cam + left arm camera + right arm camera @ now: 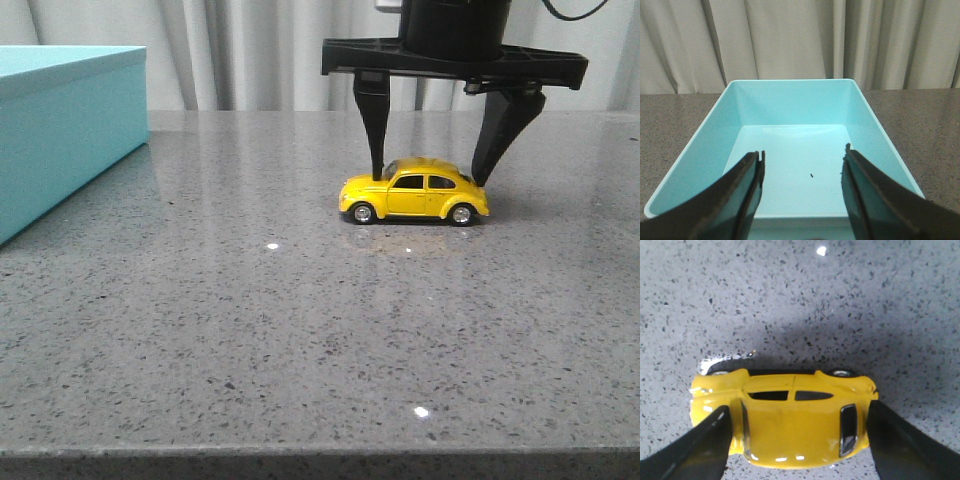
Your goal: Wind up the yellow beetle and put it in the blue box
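The yellow beetle (415,192) stands on its wheels on the grey speckled table (250,320), nose to the left in the front view. My right gripper (428,180) reaches down over it, one black finger on the hood by the windshield, the other against the rear. In the right wrist view the beetle (790,425) fills the gap of the right gripper (797,407), touching both fingers. The blue box (60,130) sits at the far left. My left gripper (803,152) hangs open over the empty inside of the blue box (790,115).
Pale curtains (250,50) hang behind the table. The table's front edge (320,455) runs along the bottom of the front view. A tiny dark speck (811,175) lies on the box floor.
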Controlling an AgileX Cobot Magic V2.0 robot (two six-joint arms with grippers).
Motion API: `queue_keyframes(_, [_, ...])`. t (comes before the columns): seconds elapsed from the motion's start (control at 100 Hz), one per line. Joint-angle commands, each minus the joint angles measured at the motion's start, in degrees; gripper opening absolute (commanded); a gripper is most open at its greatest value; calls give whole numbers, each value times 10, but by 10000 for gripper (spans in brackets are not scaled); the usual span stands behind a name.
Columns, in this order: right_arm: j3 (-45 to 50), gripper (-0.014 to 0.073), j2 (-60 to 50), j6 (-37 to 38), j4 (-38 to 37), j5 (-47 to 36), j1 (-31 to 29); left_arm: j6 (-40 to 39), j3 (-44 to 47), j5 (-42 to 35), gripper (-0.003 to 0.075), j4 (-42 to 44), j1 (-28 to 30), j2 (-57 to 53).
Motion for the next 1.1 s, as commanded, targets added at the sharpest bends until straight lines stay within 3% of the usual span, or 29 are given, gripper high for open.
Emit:
queue_keyframes(0.0, [-15, 562, -26, 4, -10, -8, -10, -5, -21, -48, 355, -3, -5, 8])
queue_keyframes(0.48, [26, 562, -27, 1, -19, 10, -29, -5, -21, -49, 355, -3, -5, 8])
queue_keyframes(0.71, [57, 562, -28, -6, -60, 11, -42, -5, -21, -51, 355, -3, -5, 8])
queue_keyframes(1.09, [62, 562, -44, -27, -72, 24, -100, -5, -21, -51, 355, -3, -5, 8])
